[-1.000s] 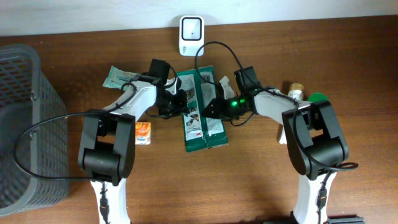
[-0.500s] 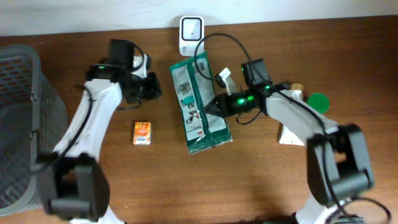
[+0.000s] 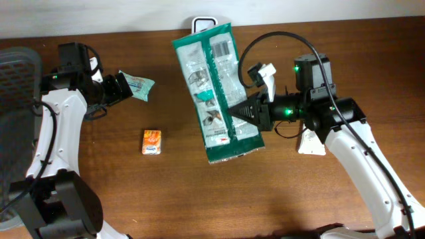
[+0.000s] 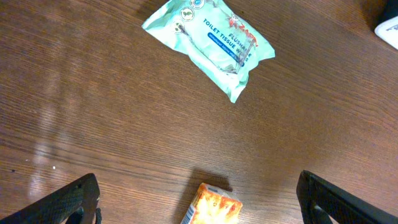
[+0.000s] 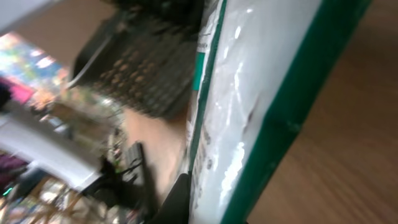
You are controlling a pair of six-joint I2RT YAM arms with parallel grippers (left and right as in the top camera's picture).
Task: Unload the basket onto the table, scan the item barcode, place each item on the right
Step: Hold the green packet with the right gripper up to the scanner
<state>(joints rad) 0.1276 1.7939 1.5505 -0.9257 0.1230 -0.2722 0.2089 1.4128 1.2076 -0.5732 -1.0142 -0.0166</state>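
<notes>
Brown wood worktop (image 3: pixel 199 199), white wall (image 3: pixel 332 10) at 12 o'clock; 1 basket (image 3: pixel 13 166), 1 scanner (image 3: pixel 204 24), 1 tissue pack (image 3: pixel 138 86), 1 orange box (image 3: pixel 152 141); left pincer (image 3: pixel 123 86) released, right pincer (image 3: pixel 238 114) grasping 1 green packet (image 3: pixel 212 86)

Pretty tilted shot; the pack (image 5: pixel 261 93) takes up about a third of it, running slantwise from the top right down to the bottom middle; glossy whitish face with glare streaks, dark green along its right edge, a small teal patch near its left edge higher up; the print on it is too blurred to read; a dark finger (image 5: pixel 176 200) sits against the pack's lower left edge at the very bottom; brown wood table (image 5: pixel 348 155) shows to the right of the pack; behind it, upper middle, a dark mesh basket (image 5: pixel 143 68); far left is just colourful blur, can't tell what's there
</notes>
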